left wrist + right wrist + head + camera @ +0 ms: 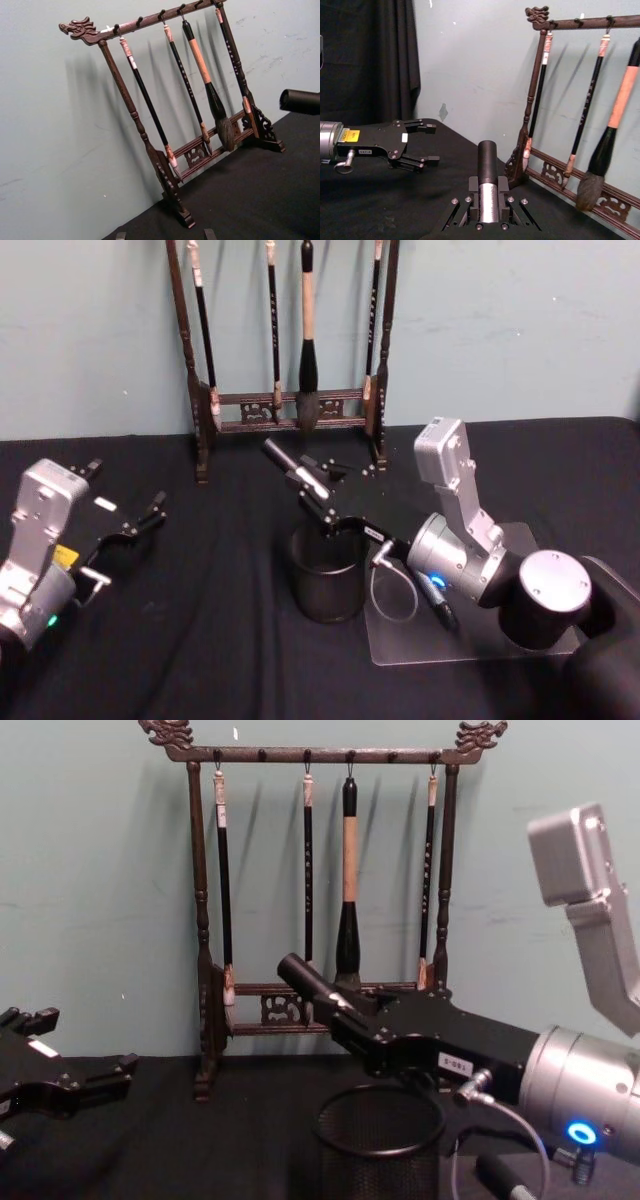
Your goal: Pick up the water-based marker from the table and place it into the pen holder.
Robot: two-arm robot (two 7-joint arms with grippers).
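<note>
While the left pincer (pixel 127 485) waits wide open at the left, the right pincer (pixel 312 485) is closed on the marker (pixel 283 460), holding it tilted just above the pen holder (pixel 325 590).

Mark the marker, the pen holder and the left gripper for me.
marker (pixel 290 468): head view, dark barrel near its free end.
pen holder (pixel 380 1160): chest view, mesh wall.
left gripper (pixel 432 144): right wrist view, midway between its open fingertips.

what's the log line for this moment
right gripper: shut on marker, tilted above pen holder | marker: not in yet | left gripper: open, parked left
</note>
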